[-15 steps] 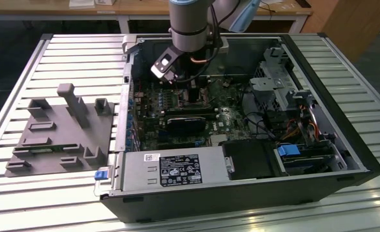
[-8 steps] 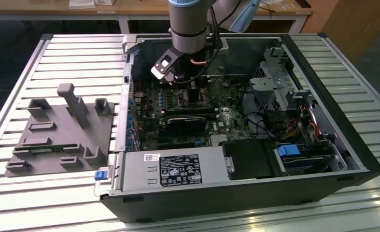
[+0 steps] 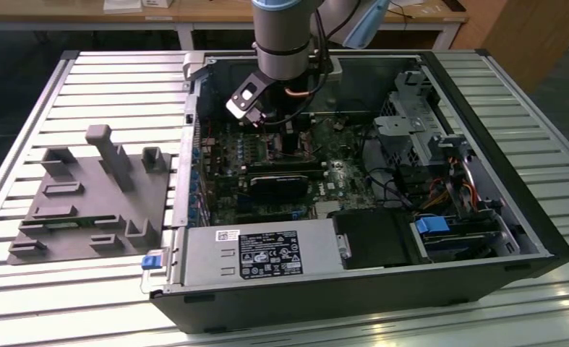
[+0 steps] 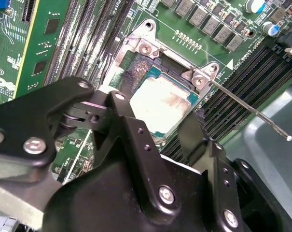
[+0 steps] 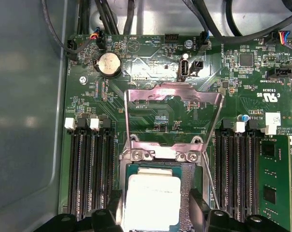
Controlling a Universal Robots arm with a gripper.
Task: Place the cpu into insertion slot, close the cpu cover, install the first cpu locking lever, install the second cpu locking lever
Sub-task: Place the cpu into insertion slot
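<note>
In the exterior view the arm [image 3: 282, 36] holds the pincer [image 3: 286, 141] down inside the open computer case [image 3: 361, 289] on the slatted worktop [image 3: 62, 289]. The back case wall stands close to it, just past the memory slots. A grey fixture [image 3: 91, 210] lies well apart, outside the case.

In the second wrist view the pincer [image 4: 153, 110] is spread. Its fingers [image 4: 131, 130] straddle the cpu [image 4: 162, 101], which lies in the insertion slot [image 4: 145, 47]. A thin locking lever [image 4: 247, 108] juts free beyond one finger.

In the first wrist view the cpu cover [image 5: 172, 92] stands swung up beyond the fingertips. A narrow strip of slot shows between chip edge and finger. Memory slots [image 5: 90, 169] flank the pincer outside.
</note>
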